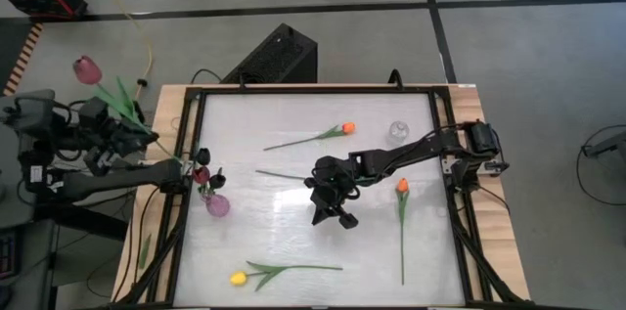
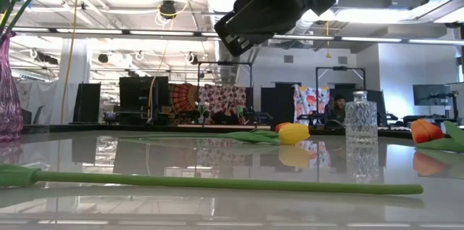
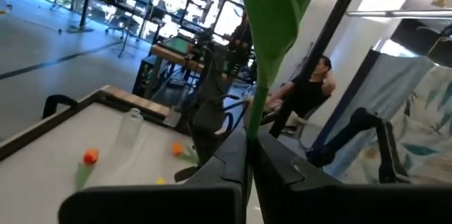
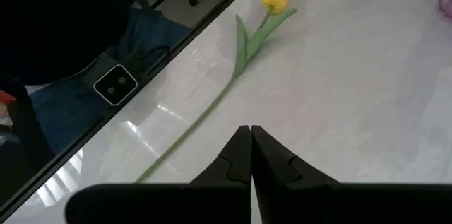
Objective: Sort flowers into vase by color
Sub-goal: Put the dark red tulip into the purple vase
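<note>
Left gripper (image 1: 127, 134) off the table's left edge, fingers clamped on the stem of a pink tulip (image 1: 87, 69). Right gripper (image 1: 333, 214) hovers mid-table, fingers pressed together, empty. Yellow tulip (image 1: 239, 278) lies near the front edge; purple vase (image 1: 217, 204) at left.

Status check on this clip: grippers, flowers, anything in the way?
Left gripper shut on pink tulip's green stem, off the table's left edge near purple glass vase. Right gripper shut, empty, mid-table. Yellow tulip and two orange tulips lie unsorted. No obstruction.
</note>
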Action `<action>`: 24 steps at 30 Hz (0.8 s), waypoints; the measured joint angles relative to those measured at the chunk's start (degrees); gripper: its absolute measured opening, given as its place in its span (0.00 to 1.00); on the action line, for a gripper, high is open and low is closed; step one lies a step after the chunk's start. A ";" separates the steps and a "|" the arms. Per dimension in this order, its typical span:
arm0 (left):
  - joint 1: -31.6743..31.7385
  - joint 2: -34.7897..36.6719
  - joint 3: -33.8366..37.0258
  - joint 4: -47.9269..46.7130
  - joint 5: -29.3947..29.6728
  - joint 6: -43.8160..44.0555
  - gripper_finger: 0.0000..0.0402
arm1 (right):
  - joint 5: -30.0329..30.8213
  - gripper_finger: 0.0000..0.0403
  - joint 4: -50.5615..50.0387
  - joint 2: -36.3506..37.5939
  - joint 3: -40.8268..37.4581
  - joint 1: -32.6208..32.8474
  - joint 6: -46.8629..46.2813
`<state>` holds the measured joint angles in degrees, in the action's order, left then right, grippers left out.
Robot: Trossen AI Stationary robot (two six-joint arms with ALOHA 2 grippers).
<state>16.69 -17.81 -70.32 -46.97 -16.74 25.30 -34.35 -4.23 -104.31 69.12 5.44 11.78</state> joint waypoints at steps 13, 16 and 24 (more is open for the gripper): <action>0.00 -0.04 1.15 -16.11 13.41 -0.73 0.00 | 0.00 0.08 0.31 0.00 0.00 0.19 -0.34; 0.02 -0.02 2.59 -16.46 12.69 -0.04 0.00 | -0.02 0.08 0.35 0.00 0.00 0.19 -0.34; 0.01 -0.04 6.27 -15.72 9.20 -0.43 0.00 | -0.02 0.08 0.37 0.00 0.00 0.19 -0.30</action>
<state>16.69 -17.85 -64.05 -62.69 -7.54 24.87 -34.37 -3.86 -104.31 69.12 5.63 11.48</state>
